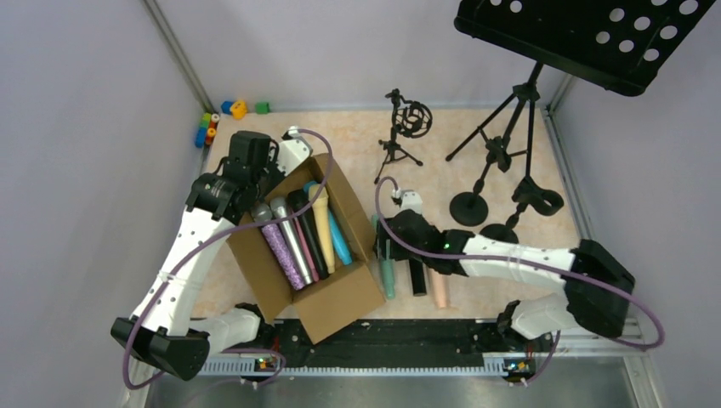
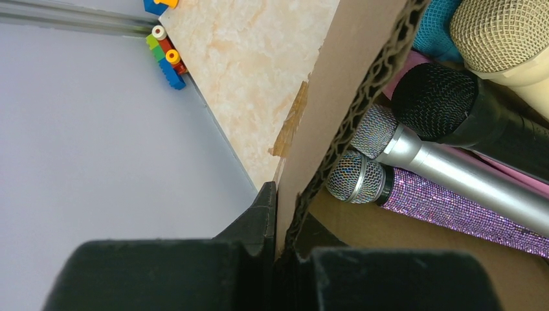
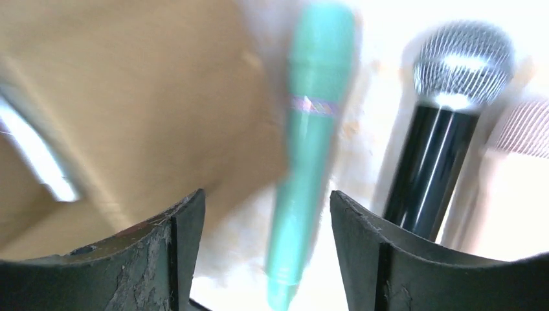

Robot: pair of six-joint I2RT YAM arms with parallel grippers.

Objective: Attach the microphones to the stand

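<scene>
We note a peach-marbled table (image 1: pixel 357 127) with a black perforated music stand (image 1: pixel 587 38) over its far right corner. A cardboard box (image 1: pixel 340 302) sits open on the left half. The left gripper (image 2: pixel 280 207) is clenched on the box's far wall, one finger on each face of the cardboard. The right gripper (image 3: pixel 265 214) hangs released just right of the box, its fingers well apart on either side of the teal microphone (image 3: pixel 311 129) without touching it. Three black microphone stands (image 1: pixel 469 206) stand empty behind it. The box holds the glittery purple microphone (image 2: pixel 453 207), the silver microphone (image 2: pixel 453 172), a black microphone (image 2: pixel 466 110) and others, side by side. The teal microphone, a second black microphone (image 3: pixel 434 168) and the peach microphone (image 1: pixel 439 289) lie parallel on the table beside the box. Toy blocks (image 1: pixel 208 127) rest in the far left corner.
</scene>
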